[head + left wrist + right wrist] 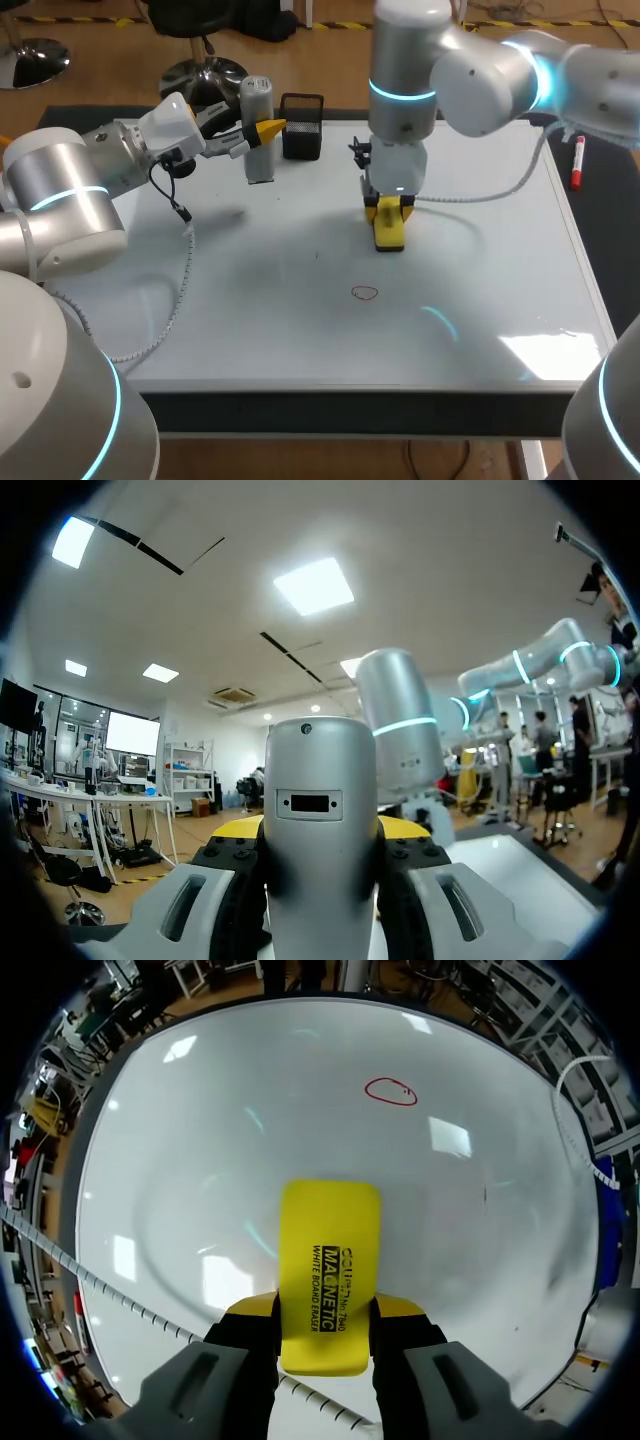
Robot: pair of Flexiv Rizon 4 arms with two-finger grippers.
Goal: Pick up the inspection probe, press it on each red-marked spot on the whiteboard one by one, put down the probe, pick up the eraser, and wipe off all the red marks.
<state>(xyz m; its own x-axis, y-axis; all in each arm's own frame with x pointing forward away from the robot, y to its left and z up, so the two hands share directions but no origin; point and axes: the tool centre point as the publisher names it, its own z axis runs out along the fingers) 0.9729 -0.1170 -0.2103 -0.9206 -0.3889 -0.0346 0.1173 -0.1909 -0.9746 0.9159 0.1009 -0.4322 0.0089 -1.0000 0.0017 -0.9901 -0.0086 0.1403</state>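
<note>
Two-arm station at a whiteboard (300, 330), three views. Head view: left gripper (262, 132) clamped on the grey inspection probe (257, 125), which stands upright over the board's far left part; right gripper (390, 212) pointing straight down near the board's middle, closed on the yellow eraser (390, 236), whose lower end is at the board surface, though contact cannot be told; red mark (365, 293) nearer the front edge than the eraser, apart from it. Only this view shows the small black box (302, 130) just beside the probe; the red marker pen (577, 163) lies off the board's right edge.

Left wrist view: probe (320, 780) fills the space between the fingers of the left gripper (320, 832), a yellow tip to either side of it; neither eraser nor mark appears.

Right wrist view: eraser (330, 1250) held flat between the fingers of the right gripper (325, 1315); red mark (391, 1091) resolved as an open ring, well ahead of the eraser on the whiteboard (200, 1140).

Count: one probe; one eraser; one red mark; one marker pen; one black box; two grippers.
</note>
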